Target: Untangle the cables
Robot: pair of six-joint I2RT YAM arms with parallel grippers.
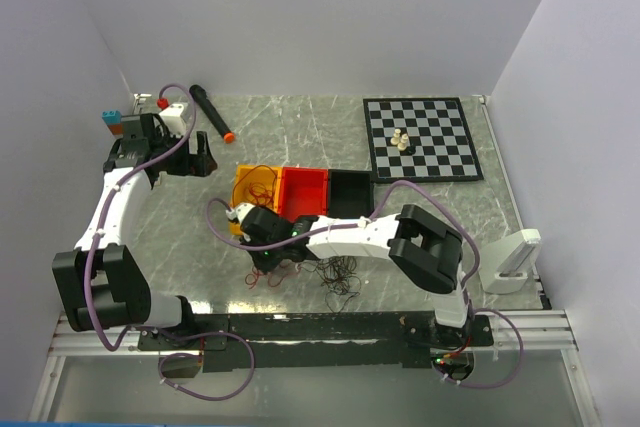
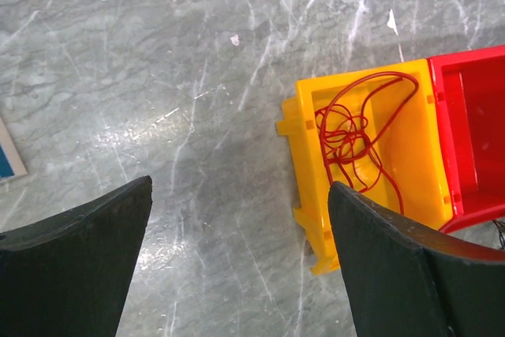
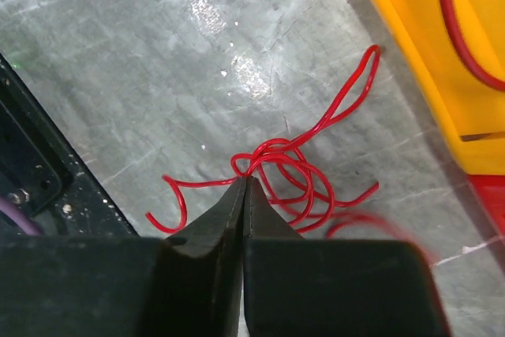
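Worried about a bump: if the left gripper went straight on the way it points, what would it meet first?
Probably the bare table: only marble shows between the left gripper's open fingers. The yellow bin holding a red cable sits beside that line, close to one finger; depth is unclear.

The left arm [image 1: 108, 209] stretched out over the table's left side, left gripper [image 2: 237, 195] spread wide. The right arm [image 1: 350, 237] lay low across, right gripper [image 3: 245, 183] pinched on a red cable [image 3: 347, 104].
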